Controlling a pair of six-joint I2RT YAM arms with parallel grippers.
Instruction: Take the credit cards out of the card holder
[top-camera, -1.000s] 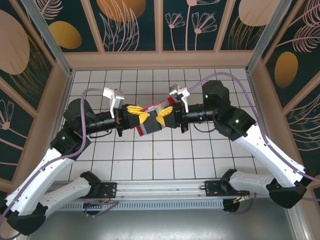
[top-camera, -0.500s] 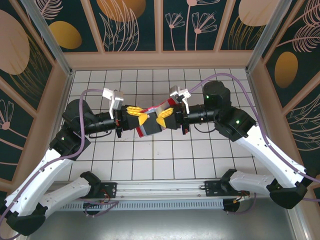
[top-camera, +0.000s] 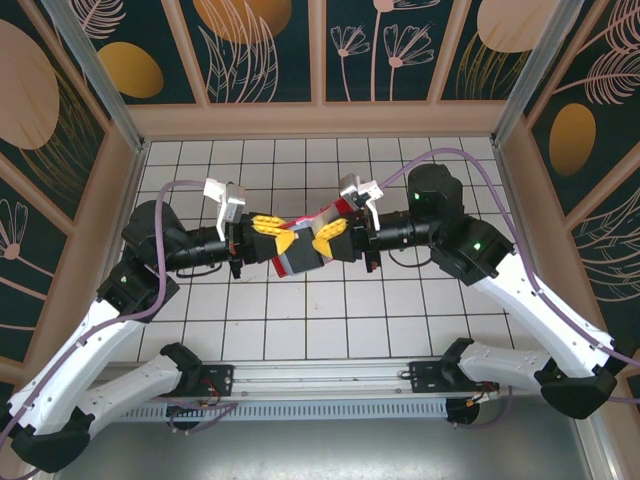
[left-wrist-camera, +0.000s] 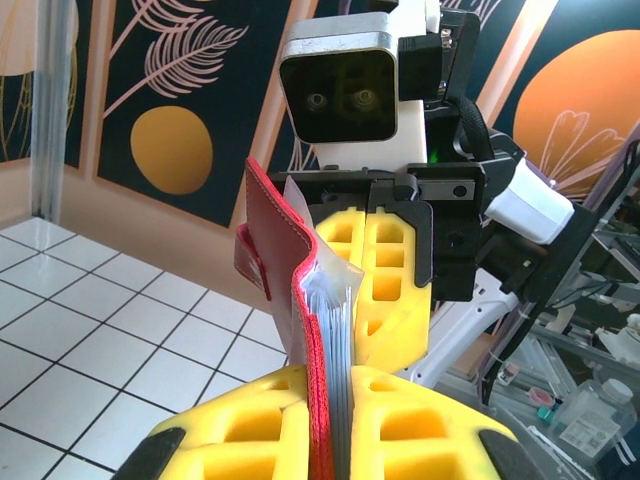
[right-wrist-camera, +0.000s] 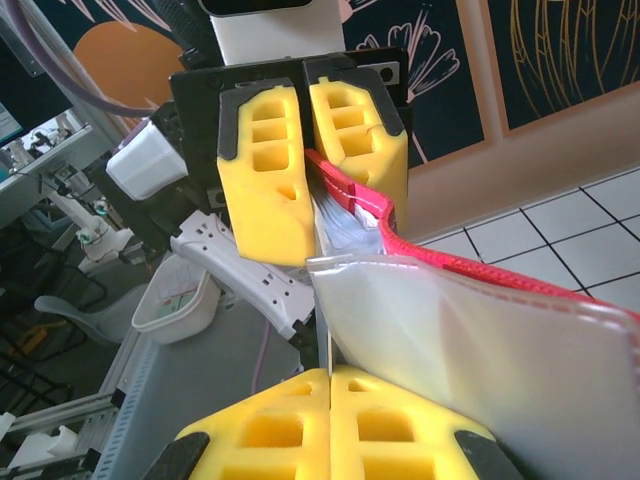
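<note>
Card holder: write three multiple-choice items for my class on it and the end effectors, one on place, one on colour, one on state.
1. Where is the card holder?
A. Flat on the table
B. Held between the left end effector and the right end effector
C. In a tray

2. What colour is its outside?
A. Red
B. Blue
C. Green

3. How is the left end effector?
A. Wide open
B. Shut on the card holder
C. Shut on nothing

Key: 1 B, the two meet on it above the table. 2 A, the left wrist view shows it red. 3 B, its yellow fingers press the card holder from both sides.
</note>
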